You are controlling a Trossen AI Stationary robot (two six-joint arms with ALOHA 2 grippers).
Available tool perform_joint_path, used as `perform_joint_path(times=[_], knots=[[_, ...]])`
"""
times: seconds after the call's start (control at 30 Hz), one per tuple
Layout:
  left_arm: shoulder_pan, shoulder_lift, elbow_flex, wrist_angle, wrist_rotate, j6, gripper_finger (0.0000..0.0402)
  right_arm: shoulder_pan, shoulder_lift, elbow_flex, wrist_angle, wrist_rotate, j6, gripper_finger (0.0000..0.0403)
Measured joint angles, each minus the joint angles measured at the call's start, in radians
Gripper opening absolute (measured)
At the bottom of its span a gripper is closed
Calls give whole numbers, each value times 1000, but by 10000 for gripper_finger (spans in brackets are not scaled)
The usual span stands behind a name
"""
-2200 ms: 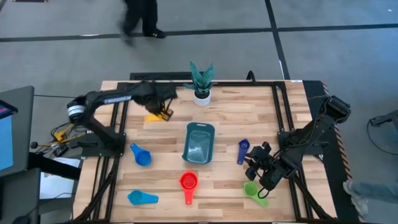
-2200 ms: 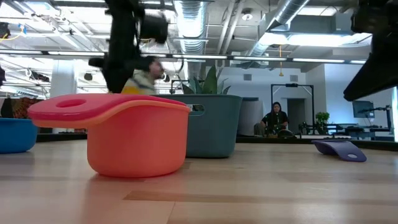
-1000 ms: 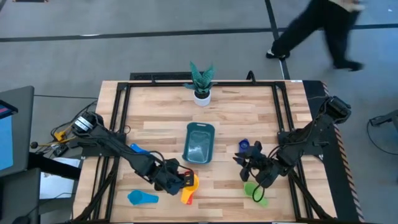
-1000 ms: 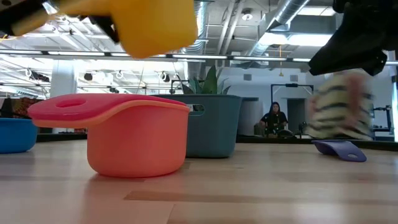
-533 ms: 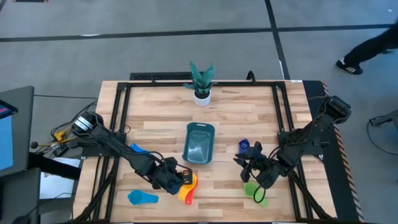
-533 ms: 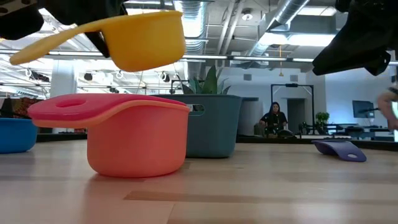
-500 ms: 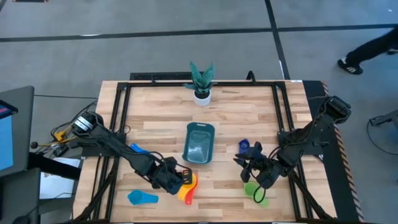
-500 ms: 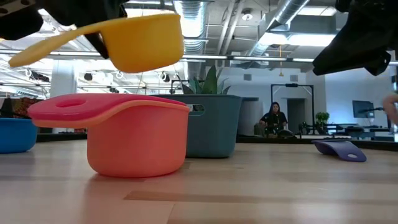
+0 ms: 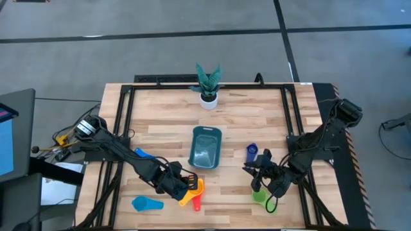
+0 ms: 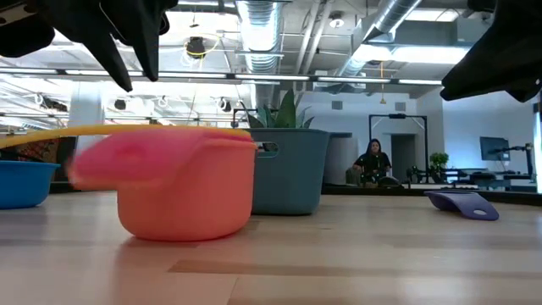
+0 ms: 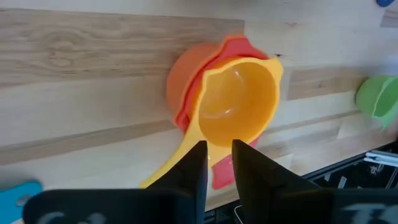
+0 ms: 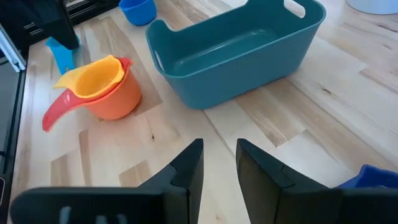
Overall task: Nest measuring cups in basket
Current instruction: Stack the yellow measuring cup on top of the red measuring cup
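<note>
The yellow cup (image 11: 239, 102) sits nested in the red cup (image 11: 233, 43), which sits in the orange cup (image 11: 177, 84). This stack (image 9: 194, 189) stands on the table near the near edge. My left gripper (image 11: 217, 165) hovers open just above the yellow handle (image 10: 51, 131), touching nothing. My right gripper (image 9: 259, 181) hangs open over the green cup (image 9: 259, 196). The dark blue cup (image 9: 251, 153) lies right of the teal basket (image 9: 207, 131). The blue cup (image 9: 140, 154) and the light blue cup (image 9: 146, 204) lie on the left.
A small white pot with a green plant (image 9: 207, 86) stands by the far edge. Black frame rails run along the table's left, right and far sides. Bare wood lies between the basket and the plant. A person sits far back in the room (image 10: 373, 161).
My left gripper came down with the yellow cup, set it into the red cup and let go. The cup now sits tilted in the stack, and the stack's red handle shows blurred. My right gripper rose slightly and moved a little left, above the green cup.
</note>
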Motion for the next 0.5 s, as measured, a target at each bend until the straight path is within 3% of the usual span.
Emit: perform_joint_path(times=[0.13, 0.27, 0.5], knots=[[0, 0, 0, 4, 24, 6, 75, 0, 0, 0, 0, 0, 0, 119], [0, 0, 0, 6, 117, 114, 79, 0, 0, 0, 0, 2, 0, 119], [-28, 0, 0, -233, 112, 228, 54, 0, 0, 0, 0, 6, -5, 119]])
